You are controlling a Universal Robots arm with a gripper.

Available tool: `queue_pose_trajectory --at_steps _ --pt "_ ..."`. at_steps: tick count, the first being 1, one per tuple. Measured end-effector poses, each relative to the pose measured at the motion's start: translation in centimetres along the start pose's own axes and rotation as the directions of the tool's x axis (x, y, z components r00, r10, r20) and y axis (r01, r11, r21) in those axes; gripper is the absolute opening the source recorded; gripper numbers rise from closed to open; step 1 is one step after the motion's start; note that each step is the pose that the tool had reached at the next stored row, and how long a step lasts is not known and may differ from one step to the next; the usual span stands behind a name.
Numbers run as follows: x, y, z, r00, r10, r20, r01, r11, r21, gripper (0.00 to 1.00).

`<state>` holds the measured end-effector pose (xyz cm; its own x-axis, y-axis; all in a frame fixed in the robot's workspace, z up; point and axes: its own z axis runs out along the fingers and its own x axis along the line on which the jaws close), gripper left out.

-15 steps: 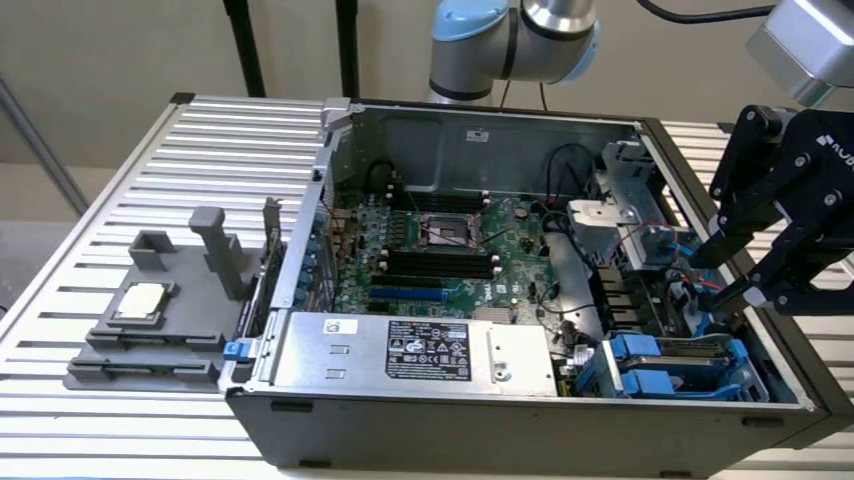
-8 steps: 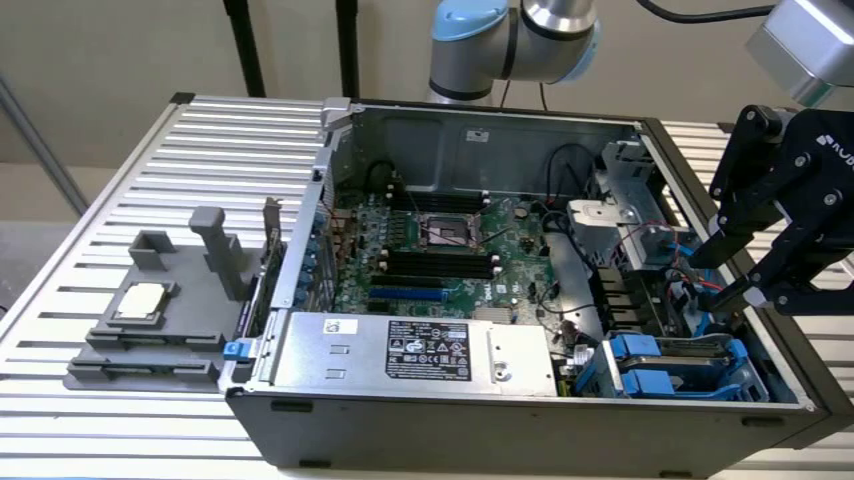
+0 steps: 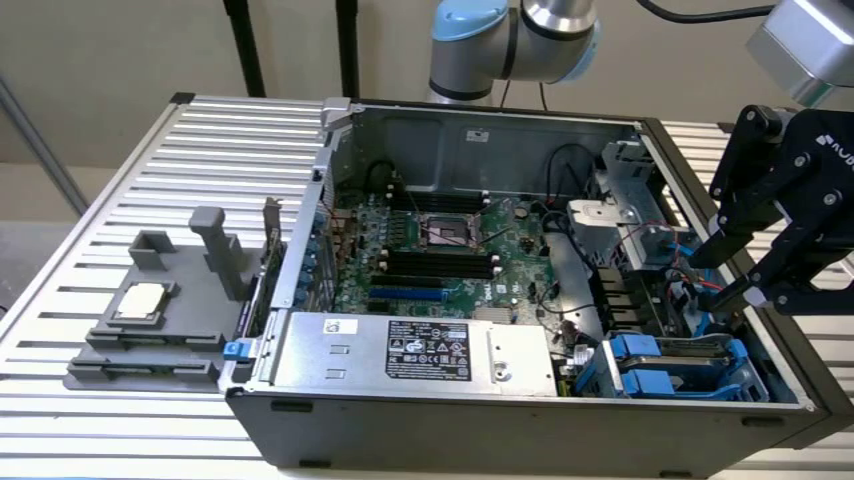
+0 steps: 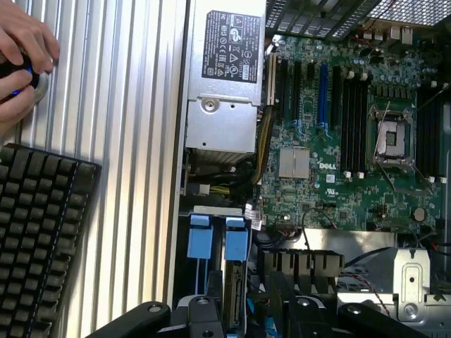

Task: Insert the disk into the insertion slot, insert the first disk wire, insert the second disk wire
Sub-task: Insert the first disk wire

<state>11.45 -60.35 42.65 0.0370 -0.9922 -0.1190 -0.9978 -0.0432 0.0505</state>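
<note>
My fingers (image 3: 718, 285) were partly open and held nothing. They hung over the edge of the open computer box (image 3: 534, 425), on the exterior view's right, just above some thin red and blue wires (image 3: 667, 245).

Nearest in the exterior view was the front wall of the box. Just behind it lay a big silver box with a black label (image 3: 427, 350). Beside that, in the near corner, was the insertion slot (image 3: 747, 380). The disk (image 3: 663, 383) sat inside it, with its blue frame showing. My fingers were close to the slot but did not touch it.

Farther in was the green board (image 3: 441, 240) with its black strips. Past the far wall stood my arm (image 3: 514, 40).

On the exterior view's left, out on the tabletop (image 3: 240, 130), was a grey block with posts (image 3: 147, 330). A small silver square (image 3: 140, 300) lay on it.

The wrist view looked down on the disk (image 4: 234, 285) edge-on, under its blue tabs (image 4: 236, 243). It also showed a black keyboard (image 4: 35, 239) on the tabletop and a person's hand (image 4: 25, 49) beside it, resting on something small and dark.
</note>
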Motion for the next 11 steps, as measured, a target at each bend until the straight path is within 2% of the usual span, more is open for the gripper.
queue_pose_trajectory --at_steps 5,11 --pt "0.1 -2.14 0.49 1.0 0.0 0.0019 0.0 1.0 -0.0023 0.4" --pt "0.3 -3.96 1.47 1.0 0.0 0.0017 0.0 1.0 -0.0022 0.4"
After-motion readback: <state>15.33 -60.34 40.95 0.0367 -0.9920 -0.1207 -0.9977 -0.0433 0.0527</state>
